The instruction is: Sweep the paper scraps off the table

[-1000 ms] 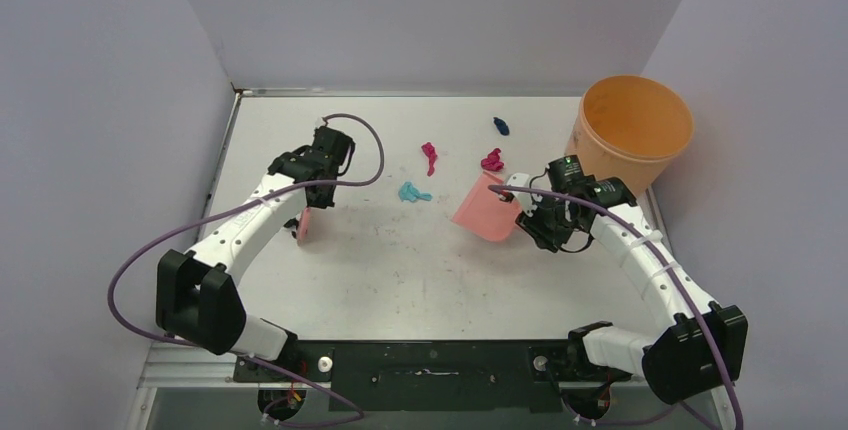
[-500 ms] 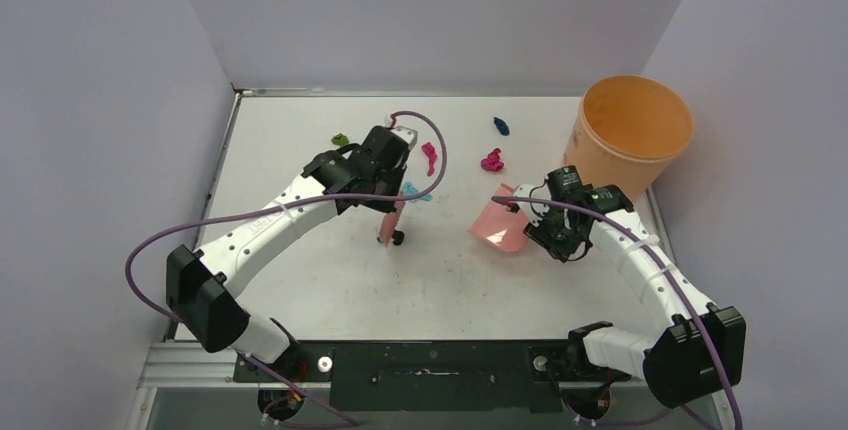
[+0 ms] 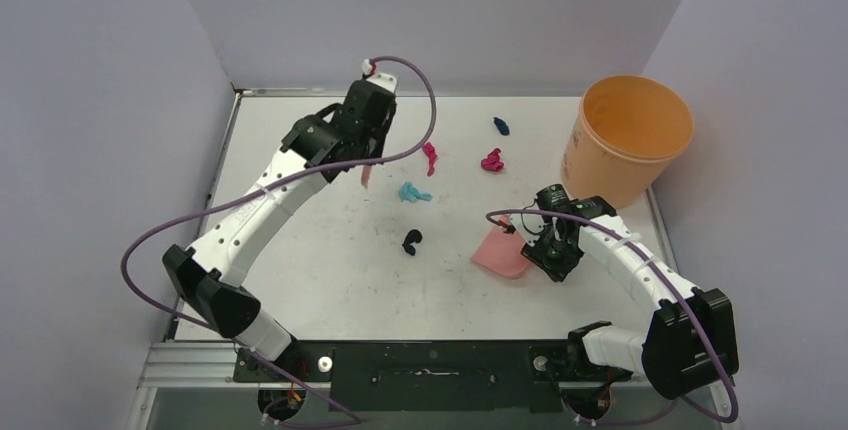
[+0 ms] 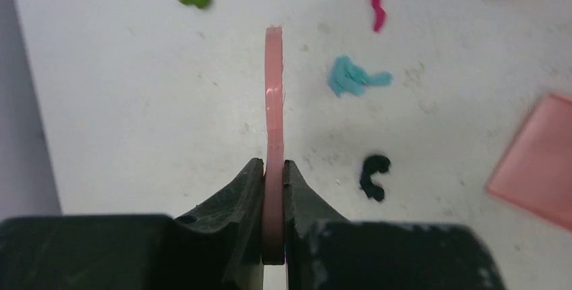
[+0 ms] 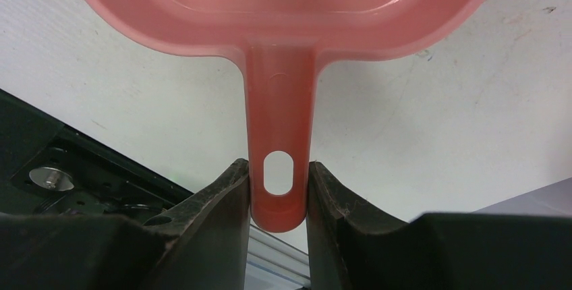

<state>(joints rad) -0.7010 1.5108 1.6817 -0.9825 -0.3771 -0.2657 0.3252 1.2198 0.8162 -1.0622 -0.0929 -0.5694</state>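
Top view: paper scraps (image 3: pixel 411 192) scattered across far half of surface (image 3: pixel 330 270); orange bucket (image 3: pixel 628 135) at far right corner.
Left wrist: left gripper (image 4: pixel 273 168) clamped on pink brush (image 4: pixel 273 101), seen edge-on, scraps either side.
Right wrist: right gripper (image 5: pixel 278 175) pinching handle of dustpan (image 5: pixel 283 7), pan over white surface.

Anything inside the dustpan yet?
Nothing shows in the dustpan: its bowl looks bare in both views. The wrist view cuts off its front lip; from above the right end effector covers its handle.
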